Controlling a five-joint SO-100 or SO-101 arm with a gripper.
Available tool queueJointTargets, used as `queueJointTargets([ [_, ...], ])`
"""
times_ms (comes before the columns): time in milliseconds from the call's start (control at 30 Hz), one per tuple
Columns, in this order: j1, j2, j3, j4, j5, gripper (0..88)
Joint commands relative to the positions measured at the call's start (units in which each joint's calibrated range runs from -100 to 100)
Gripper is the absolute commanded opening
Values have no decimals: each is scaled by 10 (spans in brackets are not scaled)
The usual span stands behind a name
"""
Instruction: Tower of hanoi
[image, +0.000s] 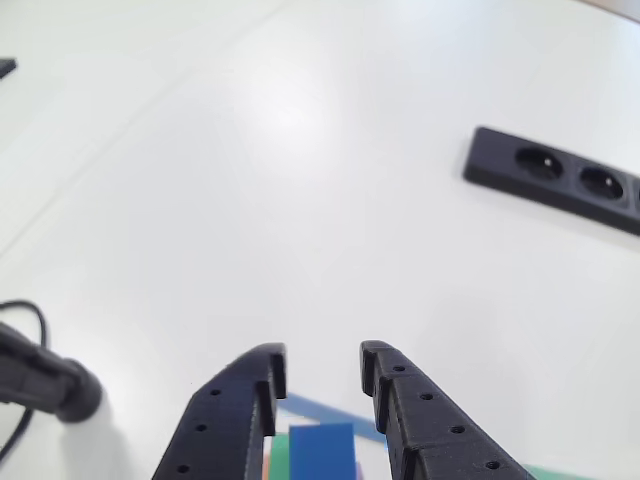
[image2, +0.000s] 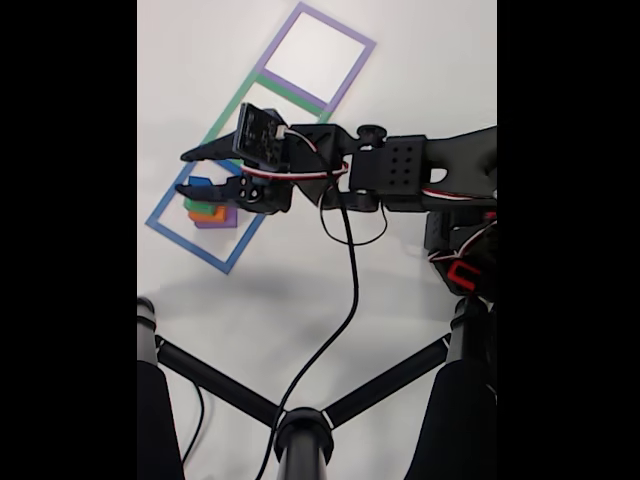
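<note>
- 2 black fingers (image: 262, 385) parted with a clear gap, nothing between them — gripper (image: 322, 365) open and empty, tips pointing away across the white table (image: 300, 180) in the other view.
- Directly below that gap, a blue block (image: 322, 450) showing at the bottom edge; orange and green slivers beside it, probably lower pieces of the same stack.
- In the fixed view, gripper (image2: 188, 172) poised over the stack (image2: 208, 208) — blue on top, then green, orange, purple underneath, widening downward as a Hanoi pile should.
- Stack sitting inside the blue taped square (image2: 205, 222), the nearest of 3 outlined squares in a row; green square (image2: 225, 112) and purple square (image2: 318, 50) both empty, presumably the other 2 "pegs".
- Likely reason for the open hover: lined up to descend and take the top blue block first, smallest piece moving before the rest.
- Contact between fingertips and block not determinable from either view.
- Further out: a black power strip (image: 555, 180) lying well apart on the table, a dark cable (image: 40, 380) at the left edge of the other view, and a black tripod-like stand (image2: 300, 430) in the fixed view's foreground.
</note>
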Motion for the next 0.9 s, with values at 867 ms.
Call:
queueJointTargets([
  [867, 96, -168, -273, 561, 2, 0],
])
